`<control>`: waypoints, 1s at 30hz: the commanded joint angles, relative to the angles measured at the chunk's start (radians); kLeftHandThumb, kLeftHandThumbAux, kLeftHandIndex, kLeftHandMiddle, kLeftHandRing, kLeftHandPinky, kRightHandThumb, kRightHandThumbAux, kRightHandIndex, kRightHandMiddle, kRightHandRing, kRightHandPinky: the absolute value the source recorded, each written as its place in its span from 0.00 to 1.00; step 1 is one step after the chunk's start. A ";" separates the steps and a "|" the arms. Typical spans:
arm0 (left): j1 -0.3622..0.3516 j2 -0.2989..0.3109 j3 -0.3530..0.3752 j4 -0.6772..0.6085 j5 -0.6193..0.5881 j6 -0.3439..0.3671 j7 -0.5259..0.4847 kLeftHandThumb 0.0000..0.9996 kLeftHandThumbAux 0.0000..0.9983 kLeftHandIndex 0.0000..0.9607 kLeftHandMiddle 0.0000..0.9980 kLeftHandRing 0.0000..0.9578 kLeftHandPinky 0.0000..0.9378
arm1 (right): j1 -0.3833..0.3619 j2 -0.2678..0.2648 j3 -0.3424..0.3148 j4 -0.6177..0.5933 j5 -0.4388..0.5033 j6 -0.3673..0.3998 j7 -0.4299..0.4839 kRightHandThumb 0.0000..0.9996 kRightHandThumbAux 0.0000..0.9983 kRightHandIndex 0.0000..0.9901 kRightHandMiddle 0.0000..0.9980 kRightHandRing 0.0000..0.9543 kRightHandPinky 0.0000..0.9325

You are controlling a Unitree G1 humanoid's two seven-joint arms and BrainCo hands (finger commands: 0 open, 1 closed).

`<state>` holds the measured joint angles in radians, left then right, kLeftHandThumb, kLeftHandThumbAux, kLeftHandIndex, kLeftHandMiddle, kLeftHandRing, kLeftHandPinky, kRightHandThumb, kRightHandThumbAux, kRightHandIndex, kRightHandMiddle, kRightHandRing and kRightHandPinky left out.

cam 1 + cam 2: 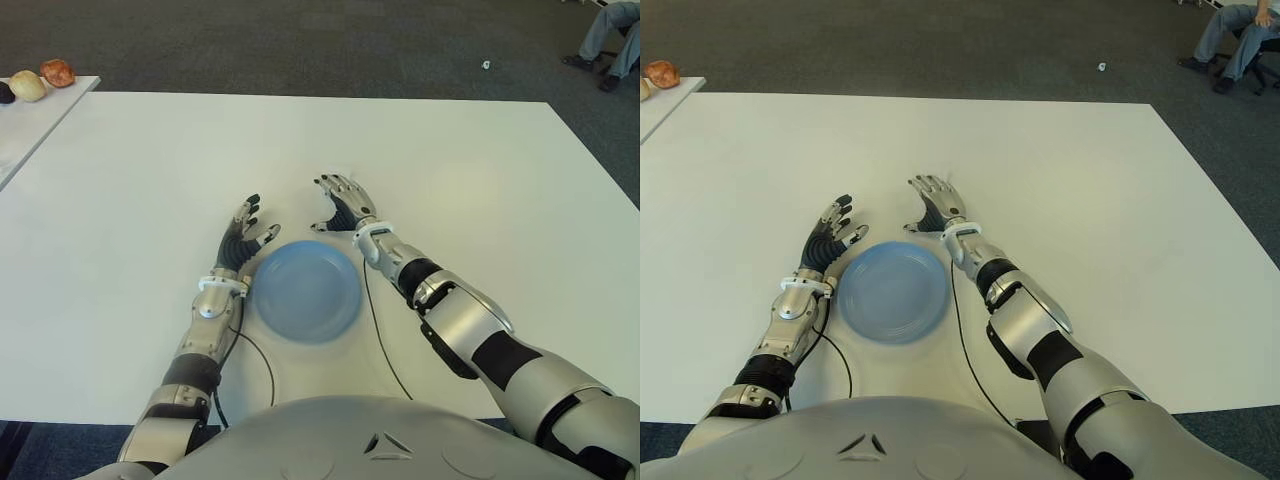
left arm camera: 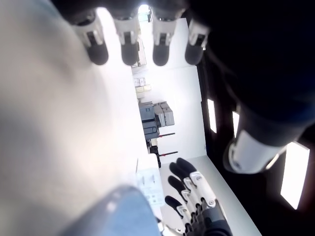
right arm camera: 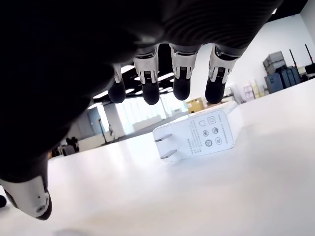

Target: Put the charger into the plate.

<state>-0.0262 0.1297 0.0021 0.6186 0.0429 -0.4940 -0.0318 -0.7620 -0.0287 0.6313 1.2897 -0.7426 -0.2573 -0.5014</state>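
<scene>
White tabletop [image 1: 480, 180] is spreading wide around the blue plate [image 1: 305, 290], which is sitting just in front of my torso and serving as my landmark. Off beyond the far-left corner, some rounded food-like items [image 1: 42, 78] are lying on a second table [image 1: 20, 130], well apart from the plate and irrelevant to me.

Just left of the plate, my left hand [image 1: 240, 240] is waiting with fingers spread and relaxed, holding nothing; I judge it is standing by so the rim stays clear.

Just beyond the plate's far edge, my right hand [image 1: 340, 205] is hovering palm-down with fingers [image 3: 179, 73] extended and loosely open, gripping nothing yet. The charger [image 3: 199, 137] is lying flat on the table beneath those fingertips, prongs pointing sideways, hidden from my head cameras by the hand. I am arching over it to close around its body, I judge.

Far right, a seated person's legs [image 1: 608, 40] are showing.
</scene>
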 commanded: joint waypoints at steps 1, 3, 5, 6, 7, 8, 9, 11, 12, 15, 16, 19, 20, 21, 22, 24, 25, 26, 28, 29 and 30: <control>0.061 0.005 0.011 0.081 -0.008 0.050 -0.018 0.00 0.64 0.00 0.02 0.03 0.03 | -0.006 0.007 -0.007 0.015 0.009 0.019 0.054 0.00 0.66 0.00 0.03 0.00 0.00; 0.062 0.004 0.013 0.078 -0.013 0.051 -0.020 0.00 0.64 0.00 0.02 0.03 0.04 | -0.006 0.008 -0.011 0.014 0.012 0.022 0.069 0.00 0.67 0.00 0.03 0.00 0.00; 0.064 0.003 0.017 0.074 -0.018 0.054 -0.025 0.00 0.64 0.00 0.02 0.03 0.04 | -0.006 0.010 -0.018 0.016 0.021 0.028 0.105 0.00 0.67 0.00 0.03 0.00 0.00; 0.064 0.003 0.019 0.073 -0.020 0.054 -0.027 0.00 0.64 0.00 0.02 0.03 0.04 | -0.006 0.011 -0.021 0.016 0.025 0.031 0.122 0.00 0.67 0.00 0.03 0.00 0.00; 0.065 0.002 0.021 0.073 -0.022 0.054 -0.029 0.00 0.64 0.00 0.02 0.03 0.04 | -0.006 0.011 -0.023 0.016 0.027 0.032 0.133 0.00 0.68 0.00 0.03 0.00 0.00; 0.065 0.002 0.023 0.072 -0.024 0.055 -0.030 0.00 0.64 0.00 0.02 0.03 0.04 | -0.006 0.011 -0.026 0.015 0.031 0.034 0.148 0.00 0.68 0.00 0.03 0.00 0.00; 0.065 0.002 0.025 0.071 -0.026 0.056 -0.032 0.00 0.64 0.00 0.03 0.03 0.04 | -0.005 0.011 -0.031 0.015 0.037 0.035 0.168 0.00 0.68 0.00 0.03 0.00 0.00; 0.066 0.003 0.027 0.071 -0.028 0.057 -0.035 0.00 0.64 0.00 0.03 0.03 0.04 | -0.004 0.010 -0.040 0.013 0.046 0.038 0.196 0.00 0.68 0.00 0.02 0.00 0.00; 0.066 0.003 0.028 0.071 -0.029 0.057 -0.036 0.00 0.64 0.00 0.03 0.03 0.04 | -0.004 0.010 -0.044 0.012 0.049 0.039 0.204 0.00 0.67 0.00 0.02 0.00 0.00; 0.066 0.005 0.032 0.073 -0.034 0.054 -0.042 0.00 0.65 0.00 0.03 0.03 0.04 | -0.006 0.013 -0.059 0.010 0.064 0.052 0.244 0.00 0.67 0.00 0.02 0.00 0.00; 0.067 0.006 0.033 0.073 -0.036 0.054 -0.044 0.00 0.65 0.00 0.03 0.03 0.04 | -0.006 0.014 -0.063 0.009 0.067 0.056 0.254 0.00 0.67 0.00 0.02 0.00 0.00; 0.067 0.007 0.037 0.075 -0.042 0.050 -0.049 0.00 0.65 0.00 0.03 0.04 0.04 | -0.006 0.012 -0.074 0.006 0.072 0.064 0.274 0.00 0.67 0.00 0.01 0.00 0.00; 0.068 0.007 0.039 0.075 -0.045 0.048 -0.052 0.00 0.65 0.00 0.03 0.04 0.04 | -0.006 0.012 -0.077 0.006 0.074 0.067 0.280 0.00 0.67 0.00 0.01 0.00 0.00; 0.068 0.008 0.041 0.076 -0.048 0.046 -0.055 0.00 0.65 0.00 0.03 0.04 0.04 | -0.006 0.012 -0.079 0.005 0.077 0.069 0.285 0.00 0.67 0.00 0.01 0.00 0.00; 0.069 0.008 0.043 0.076 -0.050 0.045 -0.057 0.00 0.65 0.00 0.03 0.04 0.04 | -0.006 0.012 -0.081 0.004 0.078 0.071 0.287 0.00 0.68 0.00 0.00 0.00 0.00; 0.072 0.008 0.046 0.074 -0.057 0.040 -0.064 0.00 0.65 0.00 0.03 0.04 0.04 | -0.004 0.013 -0.085 0.003 0.082 0.073 0.292 0.00 0.68 0.00 0.00 0.00 0.00; 0.073 0.009 0.048 0.072 -0.061 0.038 -0.069 0.00 0.65 0.00 0.04 0.04 0.05 | -0.004 0.014 -0.088 0.003 0.084 0.075 0.294 0.00 0.68 0.00 0.00 0.00 0.00; 0.074 0.009 0.049 0.070 -0.064 0.036 -0.073 0.00 0.65 0.00 0.04 0.04 0.05 | -0.004 0.014 -0.091 0.002 0.085 0.076 0.295 0.00 0.68 0.00 0.00 0.00 0.00; 0.076 0.008 0.051 0.068 -0.070 0.033 -0.079 0.00 0.64 0.00 0.04 0.04 0.06 | -0.003 0.014 -0.098 0.001 0.089 0.077 0.297 0.00 0.68 0.00 0.00 0.00 0.00; 0.076 0.007 0.052 0.068 -0.071 0.033 -0.081 0.00 0.64 0.00 0.04 0.04 0.06 | -0.002 0.013 -0.100 0.001 0.089 0.077 0.298 0.00 0.68 0.00 0.00 0.00 0.00; 0.077 0.008 0.054 0.066 -0.074 0.032 -0.083 0.00 0.64 0.00 0.04 0.04 0.06 | -0.002 0.014 -0.103 0.000 0.090 0.078 0.298 0.00 0.68 0.00 0.00 0.00 0.00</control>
<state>-0.0180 0.1394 0.0516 0.6262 -0.0212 -0.5060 -0.0950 -0.8031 -0.0175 0.5326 1.2592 -0.6707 -0.2100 -0.2538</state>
